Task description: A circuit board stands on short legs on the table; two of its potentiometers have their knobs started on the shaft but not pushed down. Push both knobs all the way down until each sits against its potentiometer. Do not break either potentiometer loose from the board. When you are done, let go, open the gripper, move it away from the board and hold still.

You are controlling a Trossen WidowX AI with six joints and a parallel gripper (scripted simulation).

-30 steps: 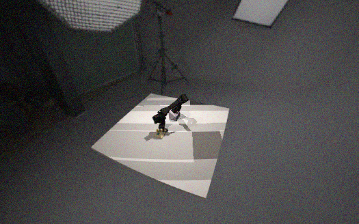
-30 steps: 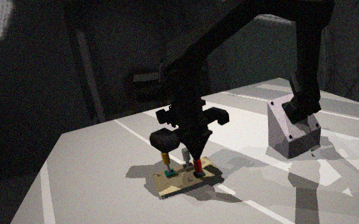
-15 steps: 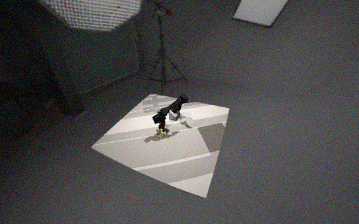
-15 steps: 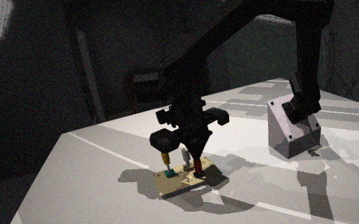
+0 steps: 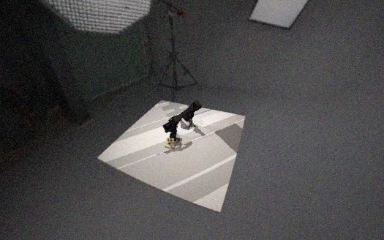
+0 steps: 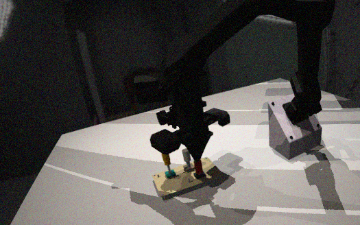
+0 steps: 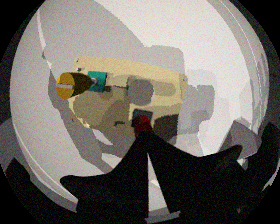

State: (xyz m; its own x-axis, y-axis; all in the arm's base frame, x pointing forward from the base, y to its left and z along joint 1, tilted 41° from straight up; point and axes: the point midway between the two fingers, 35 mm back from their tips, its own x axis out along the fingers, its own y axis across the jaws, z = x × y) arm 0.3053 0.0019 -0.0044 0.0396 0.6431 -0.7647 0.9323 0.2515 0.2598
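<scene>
The tan circuit board (image 5: 170, 145) (image 6: 182, 185) (image 7: 163, 75) stands on the table. The orange knob (image 6: 165, 159) (image 7: 65, 86) stands high, with bare shaft between it and the teal potentiometer (image 6: 170, 174) (image 7: 99, 81). The red knob (image 6: 198, 167) (image 7: 141, 126) stands upright over a dark potentiometer (image 6: 199, 175) (image 7: 142, 114); no bare shaft shows between them. A grey knob (image 6: 186, 155) (image 7: 140, 91) stands behind, on the far side of the board. My gripper (image 6: 197, 159) (image 7: 144, 135) is shut with nothing between its fingers. Its tips are at the top of the red knob and hide that top; contact is hard to tell.
The grey knob stands close beside my closed fingers. The arm's base sits on a grey wedge block (image 6: 279, 144) at the right in the exterior view. Dark shadows cross the board and table (image 5: 198, 166) (image 6: 83, 178).
</scene>
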